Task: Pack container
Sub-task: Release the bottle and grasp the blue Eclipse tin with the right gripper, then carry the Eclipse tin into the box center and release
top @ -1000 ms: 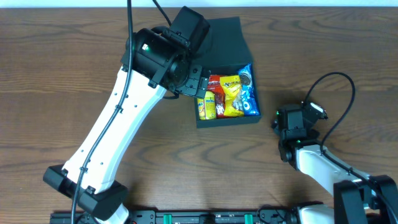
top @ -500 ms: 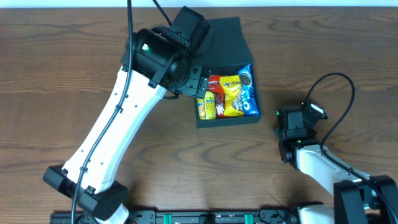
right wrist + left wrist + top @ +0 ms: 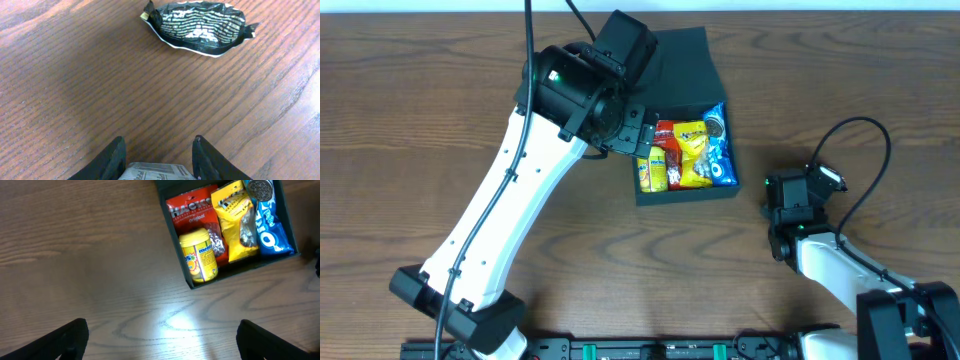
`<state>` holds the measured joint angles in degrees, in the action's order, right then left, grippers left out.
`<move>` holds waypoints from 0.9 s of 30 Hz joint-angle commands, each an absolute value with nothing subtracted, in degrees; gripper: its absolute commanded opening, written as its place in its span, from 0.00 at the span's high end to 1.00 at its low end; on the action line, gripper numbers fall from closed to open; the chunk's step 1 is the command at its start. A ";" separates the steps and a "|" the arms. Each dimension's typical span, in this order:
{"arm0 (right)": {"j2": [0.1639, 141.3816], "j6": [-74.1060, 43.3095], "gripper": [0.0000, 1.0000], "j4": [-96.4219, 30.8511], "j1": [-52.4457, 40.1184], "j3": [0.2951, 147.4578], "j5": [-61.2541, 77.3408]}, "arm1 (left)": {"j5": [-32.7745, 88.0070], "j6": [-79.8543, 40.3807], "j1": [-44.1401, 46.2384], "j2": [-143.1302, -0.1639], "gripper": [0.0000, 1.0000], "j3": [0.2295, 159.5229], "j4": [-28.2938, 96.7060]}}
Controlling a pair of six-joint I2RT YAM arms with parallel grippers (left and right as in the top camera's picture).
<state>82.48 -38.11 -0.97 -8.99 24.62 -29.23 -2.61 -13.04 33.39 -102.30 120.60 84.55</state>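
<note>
The container (image 3: 685,197) is a dark square box, its hinged lid (image 3: 685,60) open at the far side. It holds a yellow canister (image 3: 199,256), a red packet (image 3: 192,211), a yellow packet (image 3: 235,217) and a blue Oreo packet (image 3: 267,227). My left gripper (image 3: 167,345) is open and empty above bare table, just off the box's left front corner; in the overhead view it (image 3: 625,130) covers the box's left edge. My right gripper (image 3: 160,155) is shut on a grey printed packet (image 3: 157,172), low over the table right of the box (image 3: 786,192).
A black crinkled snack packet (image 3: 200,22) with white print lies on the wooden table ahead of my right gripper. The left arm (image 3: 510,200) stretches diagonally across the left half of the table. A cable (image 3: 865,170) loops over the right arm.
My right gripper has closed but stayed in place. The left arm and the box contents have not moved.
</note>
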 commanded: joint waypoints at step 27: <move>61.08 -31.57 0.99 -36.86 -13.17 46.98 -18.48 | -8.12 -12.53 32.49 -100.16 0.05 120.97 86.76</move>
